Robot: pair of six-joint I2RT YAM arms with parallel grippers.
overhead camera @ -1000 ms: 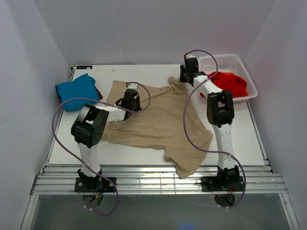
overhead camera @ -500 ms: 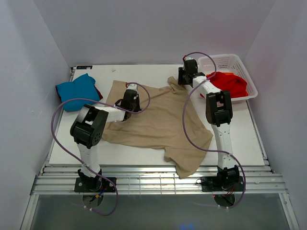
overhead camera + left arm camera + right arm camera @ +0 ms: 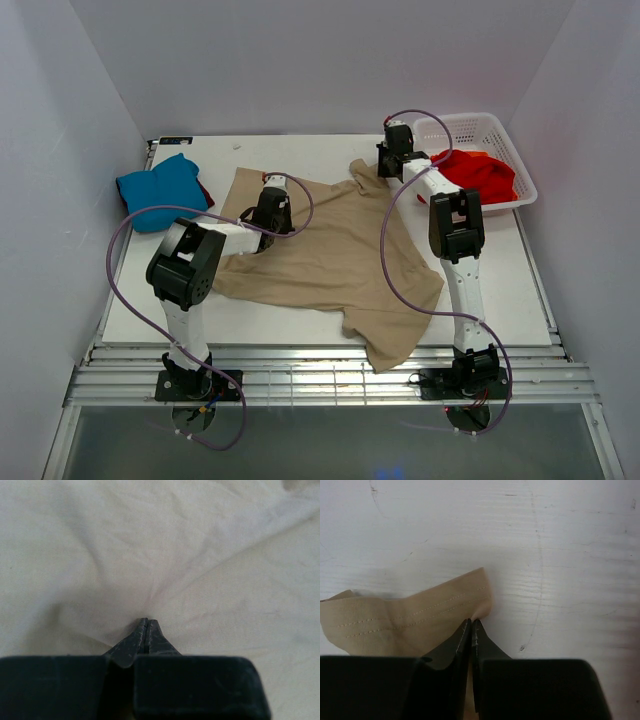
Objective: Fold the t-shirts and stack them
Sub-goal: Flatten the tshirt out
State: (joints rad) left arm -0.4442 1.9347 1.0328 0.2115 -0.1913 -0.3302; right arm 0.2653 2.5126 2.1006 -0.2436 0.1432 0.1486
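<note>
The tan-beige t-shirt [image 3: 330, 250] lies spread on the white table [image 3: 500, 270], one sleeve hanging over the near edge. My left gripper [image 3: 270, 212] is shut, pinching the cloth near the shirt's left side; in the left wrist view the tan cloth [image 3: 200, 555] puckers toward the closed gripper [image 3: 146, 621]. My right gripper [image 3: 386, 166] is shut on the far sleeve's stitched hem [image 3: 420, 612], its tips [image 3: 471, 621] at the hem's edge. A folded teal-blue t-shirt [image 3: 160, 190] lies at the far left on a dark red one [image 3: 204, 191]. The bright red t-shirt [image 3: 480, 172] lies in the basket.
The white lattice basket [image 3: 470, 128] stands at the far right corner, close behind my right arm. White walls enclose the table on three sides. A metal rail runs along the near edge by the arm bases.
My right gripper moved slightly down and closed on the sleeve hem. The left gripper and the shirt have barely moved.
</note>
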